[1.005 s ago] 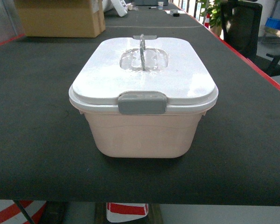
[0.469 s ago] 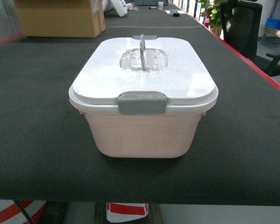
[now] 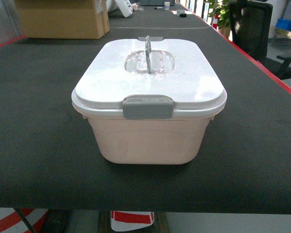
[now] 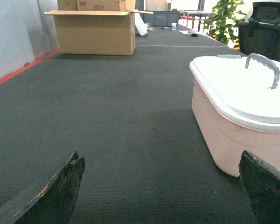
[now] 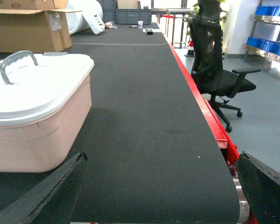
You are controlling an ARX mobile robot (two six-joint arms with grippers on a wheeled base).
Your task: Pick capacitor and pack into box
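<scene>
1 pink storage box [image 3: 148,138] sat mid-table on the black mat [image 3: 34,145], white lid [image 3: 148,77] on, grey latch [image 3: 148,107] at 6 o'clock looked shut, handle [image 3: 148,53] upright. 0 capacitors visible in any view; could be inside, could be elsewhere, can't tell.

Left gripper [image 4: 161,186] low over the mat w/ box at its 2 o'clock, fingers spread wide, nothing held. Right gripper [image 5: 161,186] same: fingers wide, empty, box at its 10 o'clock.

Scene fit both lid never opened and lid back on after packing, so no move called. If lid gets worked: release latch before lifting by handle.

Also 1 cardboard carton [image 4: 95,30] at 11 o'clock, 1 office chair [image 5: 214,70] off the right edge.
</scene>
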